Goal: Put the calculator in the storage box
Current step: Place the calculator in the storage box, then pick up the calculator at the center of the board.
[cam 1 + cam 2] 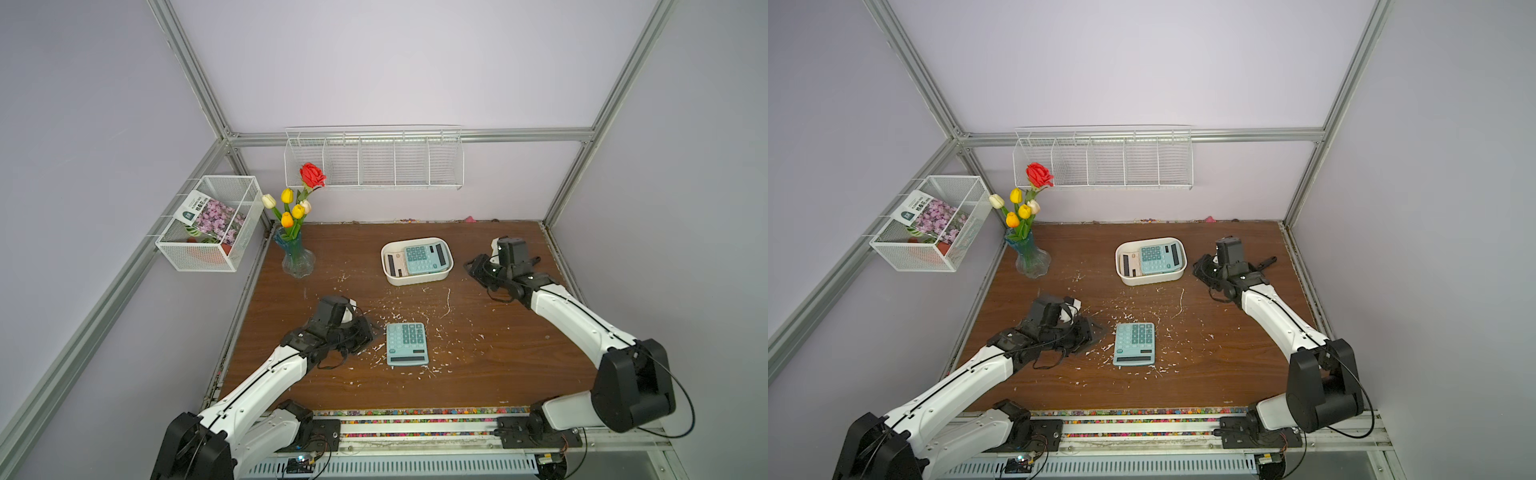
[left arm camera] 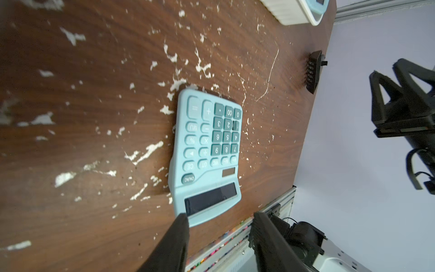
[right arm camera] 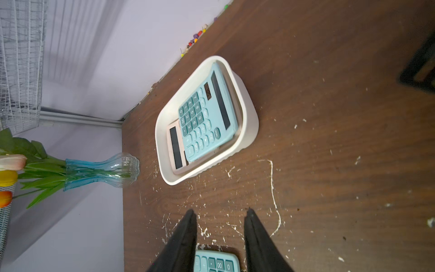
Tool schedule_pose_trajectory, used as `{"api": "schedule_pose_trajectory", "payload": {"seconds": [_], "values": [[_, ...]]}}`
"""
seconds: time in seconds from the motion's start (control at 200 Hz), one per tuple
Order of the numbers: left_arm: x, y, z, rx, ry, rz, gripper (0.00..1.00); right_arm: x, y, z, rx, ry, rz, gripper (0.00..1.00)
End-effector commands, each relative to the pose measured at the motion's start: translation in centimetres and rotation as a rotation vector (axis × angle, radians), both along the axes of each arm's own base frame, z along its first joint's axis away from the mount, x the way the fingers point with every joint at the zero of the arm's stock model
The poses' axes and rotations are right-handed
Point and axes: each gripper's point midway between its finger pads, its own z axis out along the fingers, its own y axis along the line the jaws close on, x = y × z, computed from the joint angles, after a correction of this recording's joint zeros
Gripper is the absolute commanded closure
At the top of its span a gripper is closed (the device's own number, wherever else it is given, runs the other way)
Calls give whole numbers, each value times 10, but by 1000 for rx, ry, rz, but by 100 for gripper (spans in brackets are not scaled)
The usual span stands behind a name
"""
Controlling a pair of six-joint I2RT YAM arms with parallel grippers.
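My left tool [image 2: 221, 214] is parted and empty, just beside the teal calculator [image 1: 406, 344] lying flat on the worktop [image 1: 519, 340]. My right tool [image 3: 220, 210], likewise parted and empty, sits near the storage box [image 1: 415, 280], which holds another teal calculator [image 1: 422, 258] over a pink one [image 1: 395, 266].

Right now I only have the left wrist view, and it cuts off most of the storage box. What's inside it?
Observer: The storage box holds two calculators, a blue calculator lying on top of a pink calculator.
Operator: Is the right arm carrying anything?
Observer: No. The right wrist view shows the right gripper with its jaws apart and nothing between them.
Operator: Anything standing near the box?
Observer: In both top views a glass vase stands to the box's left, well apart from it.
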Motion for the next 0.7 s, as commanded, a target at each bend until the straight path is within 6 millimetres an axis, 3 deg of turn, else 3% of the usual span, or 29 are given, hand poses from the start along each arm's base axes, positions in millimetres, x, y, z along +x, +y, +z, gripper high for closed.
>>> {"api": "schedule_pose_trajectory", "payload": {"seconds": [0.0,0.1,0.21,0.31,0.48,0.695], "values": [[-21,-7,-7,-51,112,41,51,1,1,27,58,-101,-124,63],[-34,-13,-17,-82,153,45,50,-13,-1,19,63,-82,-160,63],[-34,-13,-19,-101,173,74,49,-23,-12,16,66,-78,-220,63],[-36,-23,-19,-162,206,105,48,-29,-23,24,50,-92,-262,63],[-31,-44,-1,-211,194,141,46,-32,-37,39,21,-120,-307,61],[-28,-63,0,-217,249,196,46,-29,-35,50,21,-137,-302,59]]}}
